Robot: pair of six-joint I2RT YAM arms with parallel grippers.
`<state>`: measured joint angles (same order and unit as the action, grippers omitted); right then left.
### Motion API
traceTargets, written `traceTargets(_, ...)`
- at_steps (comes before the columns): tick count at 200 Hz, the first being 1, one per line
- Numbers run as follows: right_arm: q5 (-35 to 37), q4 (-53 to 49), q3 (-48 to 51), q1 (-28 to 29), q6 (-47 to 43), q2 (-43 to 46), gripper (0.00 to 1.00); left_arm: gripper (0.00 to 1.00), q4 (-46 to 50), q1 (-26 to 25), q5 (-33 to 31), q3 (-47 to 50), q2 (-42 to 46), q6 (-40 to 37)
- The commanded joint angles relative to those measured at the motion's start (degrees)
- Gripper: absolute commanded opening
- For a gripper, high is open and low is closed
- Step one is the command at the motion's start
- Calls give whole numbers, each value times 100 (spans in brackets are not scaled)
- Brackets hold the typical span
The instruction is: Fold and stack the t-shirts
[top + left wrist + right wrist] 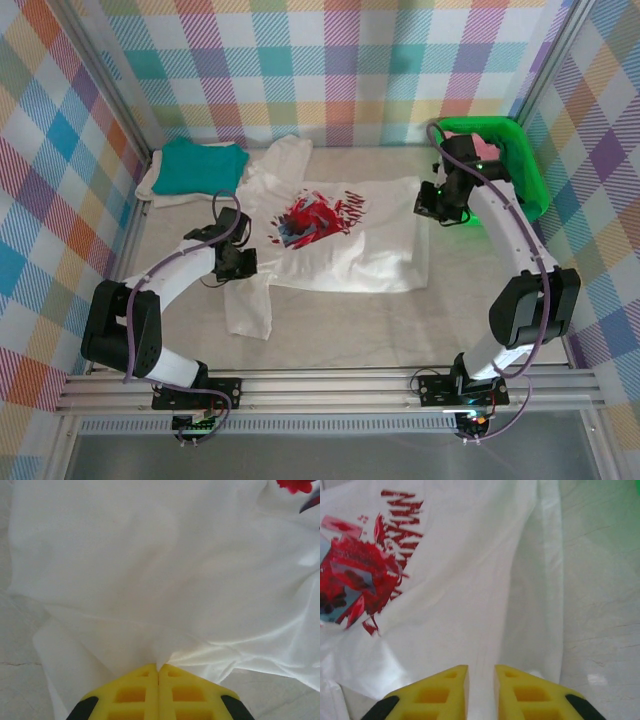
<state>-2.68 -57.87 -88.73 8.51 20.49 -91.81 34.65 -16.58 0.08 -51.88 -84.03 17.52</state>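
One white t-shirt point(380, 240), red-blue printed, rumpled, possibly part-folded

The only writing is a block of red lettering point(346, 205) on the white t-shirt point(380, 250), just beside the red-and-blue chest graphic point(305, 222), on that graphic's side toward the shirt's hem. In the right wrist view the lettering point(400, 522) shows as slanted, jagged capitals, too broken up to read. No brand, label or number can be made out.
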Motion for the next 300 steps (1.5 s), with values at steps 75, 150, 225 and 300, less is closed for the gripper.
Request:
traceTargets(75, -1270, 1432, 2789, -282, 372, -12, 34, 13, 2, 76, 130, 441, -72, -20)
traceTargets(150, -2716, 2732, 3502, -154, 541, -688, 36, 8, -61, 76, 246, 493, -74, 114)
traceTargets(225, -1958, 1563, 3410, -271, 1102, 603, 0, 7, 259, 134, 89, 458, 267, 366)
traceTargets(300, -1682, 1360, 3345, -315, 713, 691, 26, 4, -149, 304, 434, 537, -35, 282)
